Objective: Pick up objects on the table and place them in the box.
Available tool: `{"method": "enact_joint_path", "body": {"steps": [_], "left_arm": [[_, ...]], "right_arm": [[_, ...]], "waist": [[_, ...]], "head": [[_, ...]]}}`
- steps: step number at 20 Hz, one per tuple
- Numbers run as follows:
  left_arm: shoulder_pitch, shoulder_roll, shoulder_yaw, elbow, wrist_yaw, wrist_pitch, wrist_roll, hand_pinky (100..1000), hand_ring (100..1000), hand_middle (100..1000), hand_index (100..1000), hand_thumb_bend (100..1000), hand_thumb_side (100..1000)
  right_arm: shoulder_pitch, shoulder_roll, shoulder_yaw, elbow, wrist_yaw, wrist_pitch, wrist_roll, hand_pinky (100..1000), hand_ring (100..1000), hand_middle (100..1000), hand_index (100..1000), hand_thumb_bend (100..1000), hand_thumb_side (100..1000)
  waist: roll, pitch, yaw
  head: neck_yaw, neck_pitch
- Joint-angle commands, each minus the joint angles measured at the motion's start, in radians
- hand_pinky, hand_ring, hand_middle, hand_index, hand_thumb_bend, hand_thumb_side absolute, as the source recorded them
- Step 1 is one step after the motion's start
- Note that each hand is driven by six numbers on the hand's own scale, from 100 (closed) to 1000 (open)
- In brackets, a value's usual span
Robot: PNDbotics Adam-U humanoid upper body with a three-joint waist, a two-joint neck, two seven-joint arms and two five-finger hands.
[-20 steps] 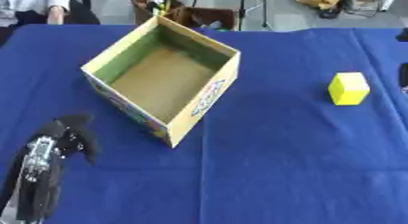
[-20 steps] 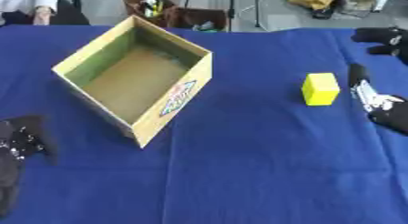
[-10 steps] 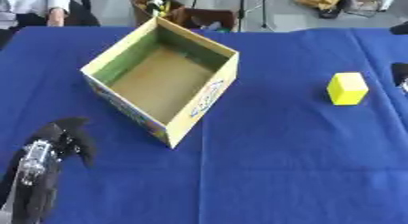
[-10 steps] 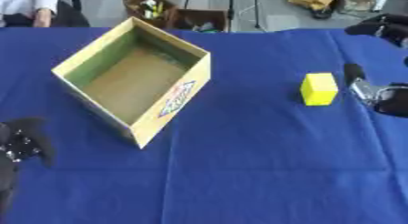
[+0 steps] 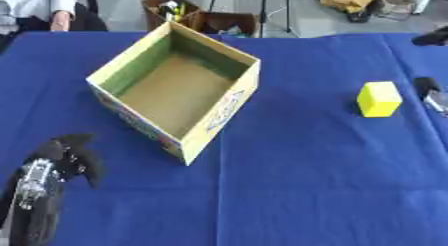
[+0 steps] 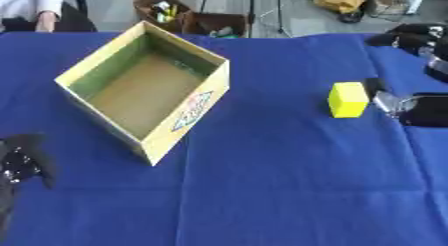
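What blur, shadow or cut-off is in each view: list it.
Left eye view: soft all over; the box casts little shadow, its inside evenly lit; the left hand is smeared, the right hand only a sliver at the right edge. Right eye view: equally soft; the block is flat yellow, the right hand is cropped.

A blue cloth (image 5: 306, 180) covers the surface. Beyond its far edge, two brown cartons (image 5: 203, 21) stand on the floor, one holding small coloured items. A yellow bag (image 6: 339, 0) lies on the floor farther right.
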Motion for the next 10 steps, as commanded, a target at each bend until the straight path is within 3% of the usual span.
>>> {"method": "enact_joint_path", "body": {"steps": [1, 4, 6, 10], "left_arm": [[0.0, 0.012, -0.005, -0.012, -0.005, -0.002, -0.004, 319, 432, 440, 720, 100, 1000], [0.0, 0.012, -0.007, -0.011, -0.007, -0.002, -0.007, 319, 432, 440, 721, 100, 1000], [0.0, 0.013, -0.008, -0.011, -0.008, -0.002, -0.009, 319, 432, 440, 721, 100, 1000], [0.001, 0.014, -0.01, -0.01, -0.012, -0.003, -0.012, 319, 433, 440, 721, 100, 1000]], "right_arm": [[-0.036, -0.054, 0.006, 0.059, -0.009, -0.019, 0.036, 815, 914, 843, 973, 100, 782], [-0.071, -0.059, 0.016, 0.115, -0.001, -0.04, 0.064, 814, 913, 837, 985, 123, 710], [-0.092, -0.06, 0.024, 0.15, 0.003, -0.054, 0.09, 824, 921, 840, 998, 221, 685], [-0.137, -0.057, 0.033, 0.217, -0.001, -0.074, 0.154, 838, 931, 851, 1000, 312, 727]], "waist": [[-0.006, -0.014, 0.003], [-0.008, -0.012, 0.006], [-0.009, -0.009, 0.008], [-0.011, -0.004, 0.011]], "head": [[-0.011, -0.017], [-0.017, -0.022], [-0.022, -0.024], [-0.028, -0.031]]}}
